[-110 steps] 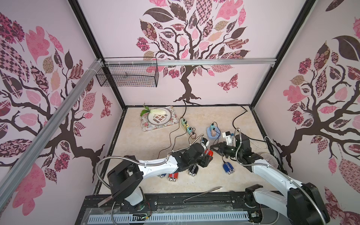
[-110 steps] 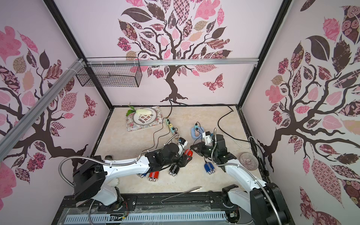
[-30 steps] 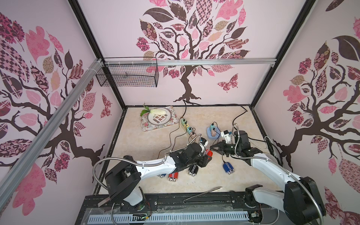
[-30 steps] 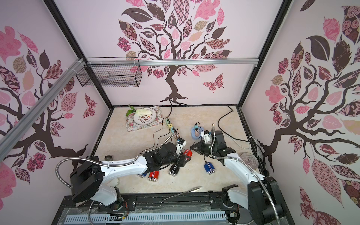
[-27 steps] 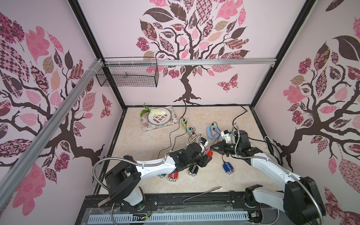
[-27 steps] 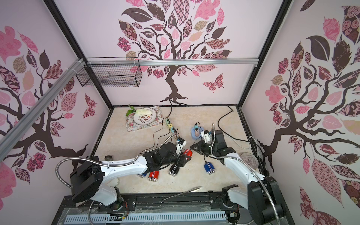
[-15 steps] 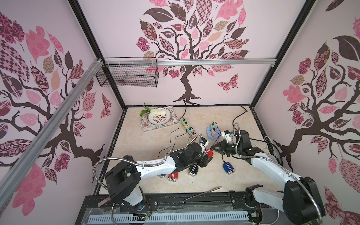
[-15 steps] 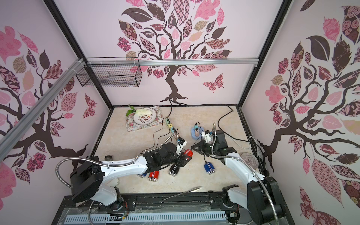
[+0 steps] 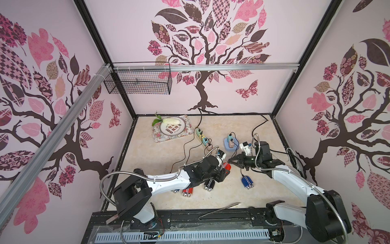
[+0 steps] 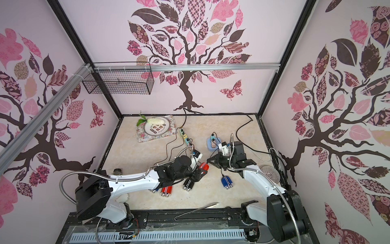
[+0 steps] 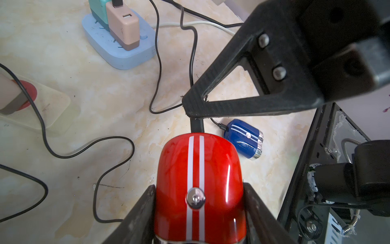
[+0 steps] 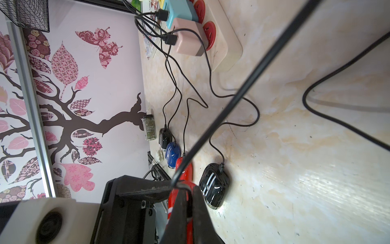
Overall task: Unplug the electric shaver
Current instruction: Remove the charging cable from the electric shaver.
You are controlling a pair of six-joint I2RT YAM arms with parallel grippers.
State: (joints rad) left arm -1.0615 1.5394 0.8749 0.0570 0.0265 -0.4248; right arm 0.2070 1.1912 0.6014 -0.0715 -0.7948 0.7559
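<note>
— While you're over there, how far has it got with that shaver?

— Reading from the left: the left gripper [image 9: 224,170] has its jaws clamped on the two sides of the red electric shaver [image 11: 200,179]. It looks to be held a little above the table [image 9: 160,156], out in the middle, between the two arms.

— And the lead?

— Next along, a stubby black plug [image 11: 197,126] sits at the shaver's nose. As far as I can tell it's still seated in the socket. I see no gap there.

— The other arm?

— The right gripper [image 11: 191,111] is pinched tight together on the black cable [image 12: 242,93] just behind that plug, and the cable runs off from its jaws in a straight, taut-looking line.

— So not unplugged yet.

— Not that I can see. Both holds are made: one on the body, one on the lead. I'd say the pull apart is what's left. Further right, a blue shaver [image 9: 247,182] lies on the table with its own lead in, well apart from all this.
</note>
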